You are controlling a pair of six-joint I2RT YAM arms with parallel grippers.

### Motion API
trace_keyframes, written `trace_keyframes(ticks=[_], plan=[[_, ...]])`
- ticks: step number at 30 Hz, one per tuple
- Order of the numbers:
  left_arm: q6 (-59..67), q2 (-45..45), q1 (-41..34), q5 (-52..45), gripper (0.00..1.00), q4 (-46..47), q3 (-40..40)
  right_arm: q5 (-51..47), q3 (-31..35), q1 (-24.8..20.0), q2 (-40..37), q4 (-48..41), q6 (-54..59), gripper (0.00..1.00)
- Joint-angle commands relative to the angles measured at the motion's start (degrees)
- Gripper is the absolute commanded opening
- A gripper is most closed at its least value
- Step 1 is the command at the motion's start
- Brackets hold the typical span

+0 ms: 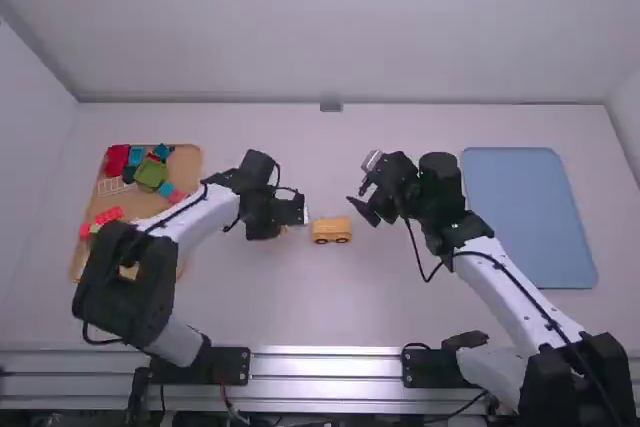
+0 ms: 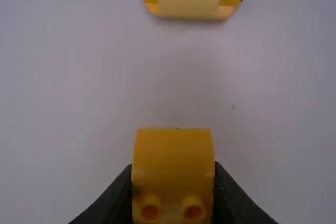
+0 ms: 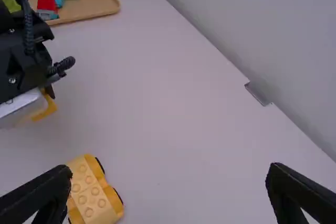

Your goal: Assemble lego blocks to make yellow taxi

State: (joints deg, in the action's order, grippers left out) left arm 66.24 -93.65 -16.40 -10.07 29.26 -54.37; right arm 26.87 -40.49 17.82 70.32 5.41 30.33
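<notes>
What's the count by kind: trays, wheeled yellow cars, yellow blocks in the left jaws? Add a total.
Trays: 2 (brown tray, blue tray)
Wheeled yellow cars: 1 (yellow car, on the table)
Yellow blocks in left jaws: 1 (yellow block)
Total: 4

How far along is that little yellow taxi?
Partway, it seems. Already done: the wheeled yellow car body stands on the table, with bare studs on top. In hand: the left end effector grips a yellow block, held apart from the body. Left to do: probably seating that block on the studs. The right end effector is open and holds nothing.
</notes>
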Motion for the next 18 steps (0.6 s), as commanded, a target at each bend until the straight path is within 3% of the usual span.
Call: trace_keyframes(ticks=[1,8,18], plan=[[6.19,-1.49,-0.07,-1.9,0.02,-0.15,0.02,0.5,0.02,0.37,-1.01,0.2,-0.55,0.99],[4.5,-7.98,-0.04,-3.87,0.02,-4.22,-0.68,0.24,0.02,1.25,-1.01,0.15,-0.57,0.99],[4.02,-9.38,0.68,-3.87,0.02,-4.31,-1.22,0.28,0.02,1.25,-1.01,0.13,-0.55,0.99]])
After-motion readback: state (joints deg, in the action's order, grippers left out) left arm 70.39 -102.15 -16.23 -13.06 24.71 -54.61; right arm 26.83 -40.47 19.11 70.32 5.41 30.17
